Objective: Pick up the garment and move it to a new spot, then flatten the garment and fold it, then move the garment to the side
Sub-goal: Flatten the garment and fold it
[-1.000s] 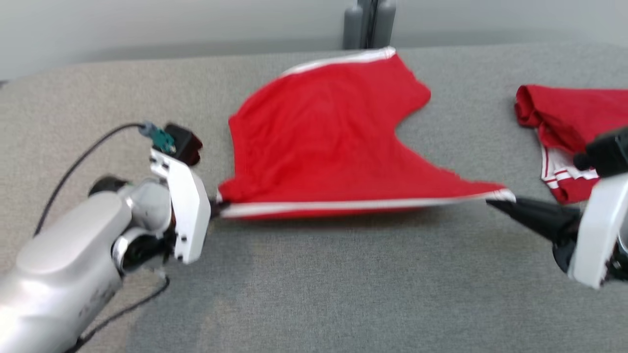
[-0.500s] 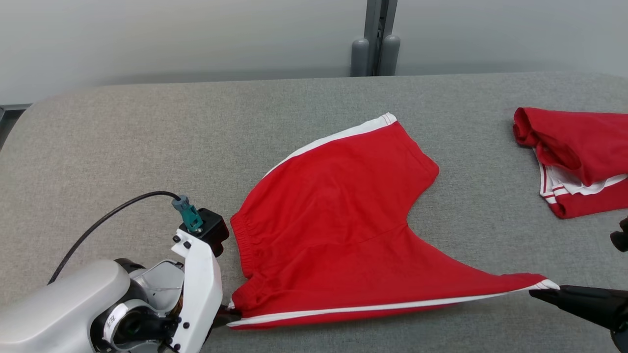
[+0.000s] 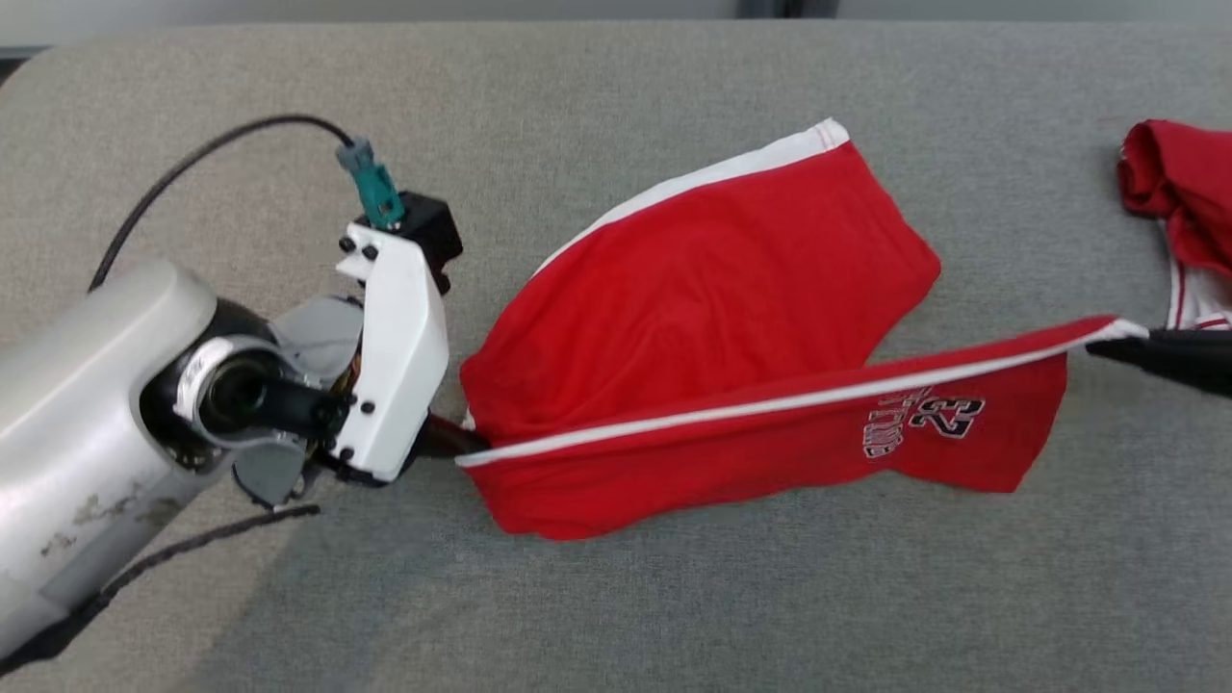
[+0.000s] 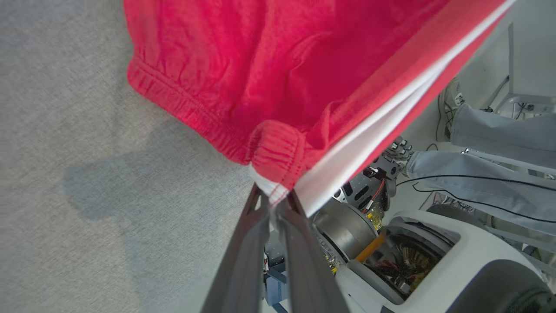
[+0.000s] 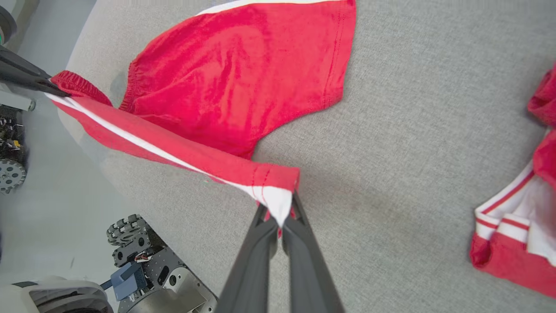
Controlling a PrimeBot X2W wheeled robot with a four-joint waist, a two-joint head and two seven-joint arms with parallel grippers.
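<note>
Garment [image 3: 712,289] on table [image 3: 674,597]; second garment [image 3: 1182,188], seemingly, right.

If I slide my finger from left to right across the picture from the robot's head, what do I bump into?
Silver arm → left claw, pinching the waistband corner → red shorts → right claw, pinching the far corner.

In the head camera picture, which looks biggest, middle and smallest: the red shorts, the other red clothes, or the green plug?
1. red shorts
2. other red clothes, cut off by the picture's edge, so its full size is unsure
3. green plug
</note>
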